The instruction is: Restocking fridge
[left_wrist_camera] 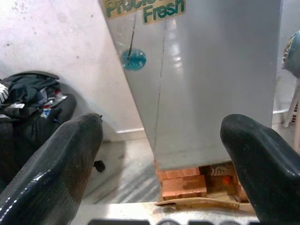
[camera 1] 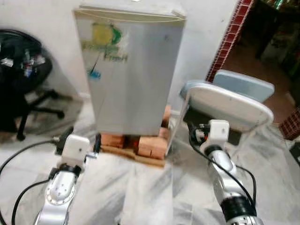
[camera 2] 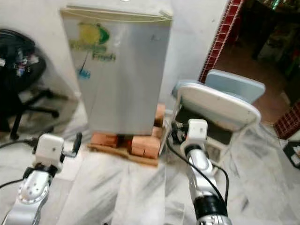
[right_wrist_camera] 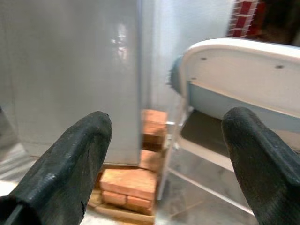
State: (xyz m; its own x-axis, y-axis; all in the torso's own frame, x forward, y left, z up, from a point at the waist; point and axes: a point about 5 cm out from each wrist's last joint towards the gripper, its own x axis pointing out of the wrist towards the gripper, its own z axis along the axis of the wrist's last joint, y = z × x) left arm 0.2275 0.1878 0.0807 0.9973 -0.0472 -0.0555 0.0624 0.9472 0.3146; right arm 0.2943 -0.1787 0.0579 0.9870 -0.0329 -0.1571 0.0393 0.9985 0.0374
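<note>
A small silver fridge with a green and yellow "Fresh" logo stands against the white wall, its door closed. It rests on orange bricks and a wooden plank. My left gripper is open and empty, held low in front of the fridge's lower left corner, a short way off. My right gripper is also open and empty. It points at the gap between the fridge's right side and a chair. Both silver arms reach forward over the floor.
A white and pale blue plastic chair stands just right of the fridge. A black office chair piled with clutter sits at the left. A red tiled pillar rises at the back right. The floor is grey marble.
</note>
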